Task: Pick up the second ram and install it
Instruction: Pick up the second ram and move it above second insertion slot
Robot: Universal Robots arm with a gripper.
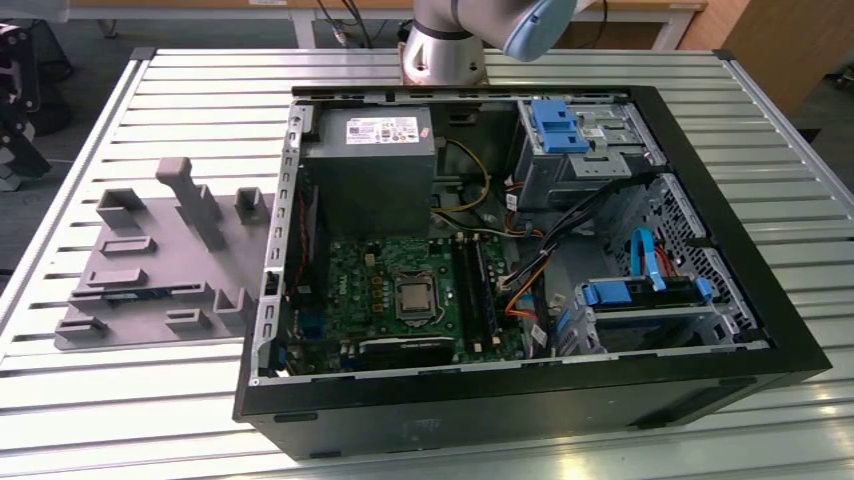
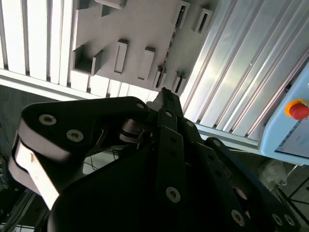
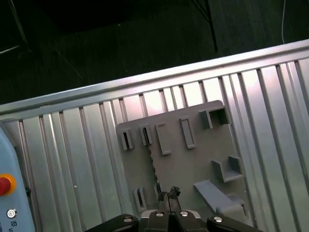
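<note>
The second ram is a thin blue-green stick standing on edge in the grey fixture plate, at the exterior view's left beside the open computer case. From above it shows as a narrow dark strip between small slot blocks, and likewise in the second wrist view. My gripper hangs well above the plate near one end of the strip, its black fingers together with nothing between them. The motherboard's long black slots lie inside the case.
The case holds a grey power supply, blue drive brackets and coloured cables. The arm's base stands behind the case. The ribbed metal table ends in a dark drop beyond the plate. A red stop button sits near the table's edge.
</note>
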